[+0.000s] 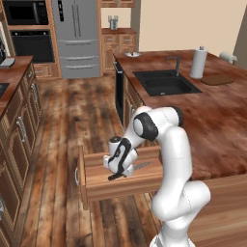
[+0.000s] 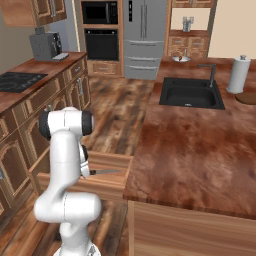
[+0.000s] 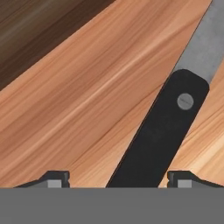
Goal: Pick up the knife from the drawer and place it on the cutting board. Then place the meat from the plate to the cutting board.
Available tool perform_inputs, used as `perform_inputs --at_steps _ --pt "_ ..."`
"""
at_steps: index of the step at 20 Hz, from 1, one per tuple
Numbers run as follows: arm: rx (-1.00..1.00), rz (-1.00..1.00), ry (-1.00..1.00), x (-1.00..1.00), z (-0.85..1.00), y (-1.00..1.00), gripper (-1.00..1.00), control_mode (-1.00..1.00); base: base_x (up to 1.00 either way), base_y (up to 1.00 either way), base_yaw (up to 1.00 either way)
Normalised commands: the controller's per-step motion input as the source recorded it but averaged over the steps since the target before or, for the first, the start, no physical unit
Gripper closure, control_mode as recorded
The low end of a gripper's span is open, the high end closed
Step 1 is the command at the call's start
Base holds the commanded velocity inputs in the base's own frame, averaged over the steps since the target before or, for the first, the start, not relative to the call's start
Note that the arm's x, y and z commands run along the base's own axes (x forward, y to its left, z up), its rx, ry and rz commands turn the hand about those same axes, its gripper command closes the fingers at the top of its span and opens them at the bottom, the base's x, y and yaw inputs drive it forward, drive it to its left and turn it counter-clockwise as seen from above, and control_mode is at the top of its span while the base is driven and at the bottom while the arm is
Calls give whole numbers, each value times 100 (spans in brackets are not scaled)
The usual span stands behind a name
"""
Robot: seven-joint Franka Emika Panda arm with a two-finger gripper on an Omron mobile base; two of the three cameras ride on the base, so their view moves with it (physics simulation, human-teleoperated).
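The drawer (image 1: 98,185) stands pulled out of the island, and its light wooden floor (image 3: 87,109) fills the hand view. The knife (image 1: 141,166) lies flat in it, with the black handle (image 3: 162,127) running up to the grey blade. My gripper (image 1: 117,174) reaches down into the drawer. Its fingertips (image 3: 57,178) straddle the handle's end with gaps on both sides, so it is open. In the right base view the knife (image 2: 106,172) shows beside the arm. The cutting board (image 1: 217,79) lies at the counter's far right, next to the paper towel. The plate (image 1: 132,54) sits at the counter's far end. The meat is too small to make out.
A black sink (image 1: 166,83) with a tap is sunk into the reddish island counter (image 1: 217,130). A paper towel roll (image 1: 198,62) stands beside the board. Cabinets and a cooktop (image 2: 17,81) line the left wall. The wooden floor lies between them and the island.
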Motion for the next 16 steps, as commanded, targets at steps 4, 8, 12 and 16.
perform_inputs --at_steps 4,8,12,16 --pt "-1 0 0 14 -9 11 -100 -100 0 0 0" --pt "-4 1 0 0 -36 0 -100 -100 0 0 0" --pt "-5 0 -10 0 -60 0 100 -100 0 0 0" --pt "-2 0 -8 0 -31 0 100 -100 0 0 0"
